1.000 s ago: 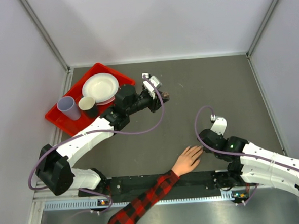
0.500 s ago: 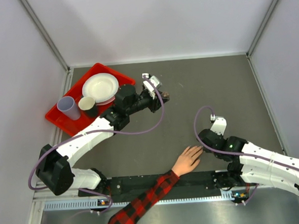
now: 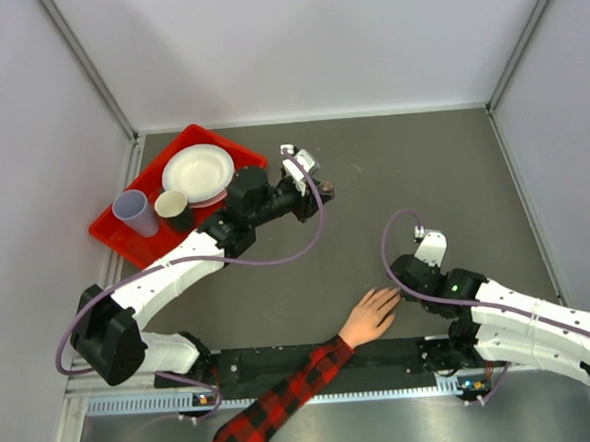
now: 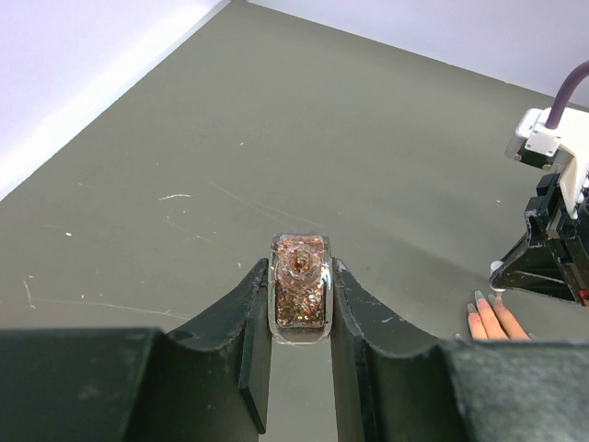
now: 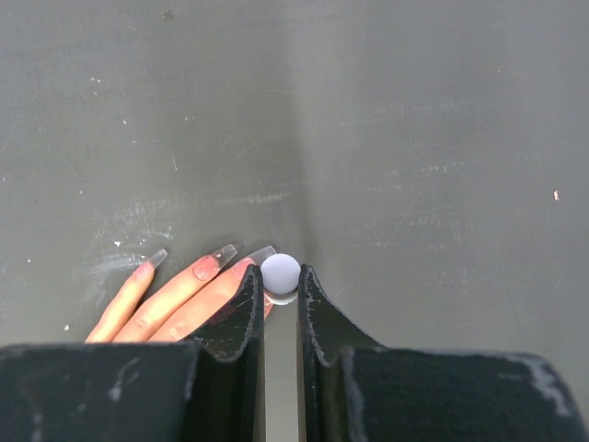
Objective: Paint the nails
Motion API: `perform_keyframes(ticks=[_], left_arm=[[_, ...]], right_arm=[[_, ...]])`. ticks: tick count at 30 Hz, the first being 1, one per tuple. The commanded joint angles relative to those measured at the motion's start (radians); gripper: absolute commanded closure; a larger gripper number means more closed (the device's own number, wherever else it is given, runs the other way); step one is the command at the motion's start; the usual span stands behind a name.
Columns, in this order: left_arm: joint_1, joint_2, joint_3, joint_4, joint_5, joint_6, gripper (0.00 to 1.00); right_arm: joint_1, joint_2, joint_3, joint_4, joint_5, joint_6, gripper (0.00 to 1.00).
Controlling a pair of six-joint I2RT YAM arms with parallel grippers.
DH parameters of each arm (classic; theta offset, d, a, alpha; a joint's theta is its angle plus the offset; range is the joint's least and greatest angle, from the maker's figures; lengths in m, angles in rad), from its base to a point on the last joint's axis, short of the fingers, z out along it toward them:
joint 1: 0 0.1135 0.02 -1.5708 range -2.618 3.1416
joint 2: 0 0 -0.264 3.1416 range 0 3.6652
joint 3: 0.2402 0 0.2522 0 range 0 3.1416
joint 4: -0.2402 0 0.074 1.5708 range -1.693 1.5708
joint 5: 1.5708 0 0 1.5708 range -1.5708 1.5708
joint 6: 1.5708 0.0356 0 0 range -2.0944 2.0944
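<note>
A peach hand (image 3: 369,317) with a red-and-black plaid sleeve (image 3: 276,402) lies palm down at the table's near edge. Its long clear nails (image 5: 221,255) show in the right wrist view, some with pinkish paint. My right gripper (image 5: 281,281) is shut on the white round cap of the polish brush (image 5: 281,273), right beside the nearest nail (image 5: 260,254). My left gripper (image 4: 300,304) is shut on an open bottle of copper glitter polish (image 4: 300,285), held at mid table (image 3: 325,190). The fingertips also show in the left wrist view (image 4: 492,318).
A red tray (image 3: 126,236) at the back left holds a white plate (image 3: 198,172), a lilac cup (image 3: 134,212) and a small cream cup (image 3: 171,205). Grey walls ring the dark table (image 3: 422,163).
</note>
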Motion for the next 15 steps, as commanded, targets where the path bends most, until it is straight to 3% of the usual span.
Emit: perform_keyframes(ticks=[1,15], left_arm=[[0.003,-0.01,0.012,0.063,0.014,-0.004,1.0],[0.003,-0.005,0.016,0.062,0.017,-0.007,1.0]], right_arm=[[-0.012,0.001,0.007,0.02,0.033,0.007,1.0],[-0.015,0.008,0.02,0.02,0.049,-0.007,1.0]])
